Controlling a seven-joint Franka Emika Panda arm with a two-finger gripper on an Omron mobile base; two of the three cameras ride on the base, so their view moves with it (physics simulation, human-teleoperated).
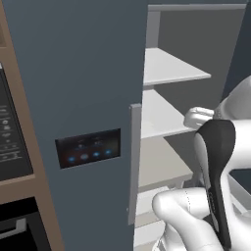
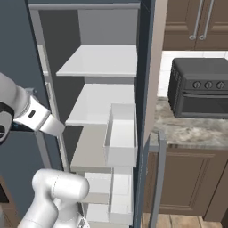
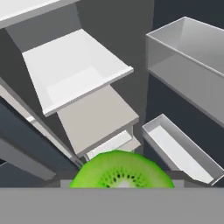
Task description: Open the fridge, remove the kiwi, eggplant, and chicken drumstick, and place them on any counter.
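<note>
Dark brown cabinets [image 2: 187, 187] – black toaster oven [image 2: 200, 87] – wooden floor [image 2: 187, 221].

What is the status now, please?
Fridge right door open, white shelves bare. Kiwi sits right at the gripper, cut face to the hand camera; jaws hidden, grip unconfirmed. Door bins close on the way out.

i'm working in a kitchen: a fridge [image 1: 88, 98] is standing open, a toaster oven [image 2: 200, 87] is sitting on the marbled counter [image 2: 191, 131] above brown cabinets [image 2: 187, 182].
</note>
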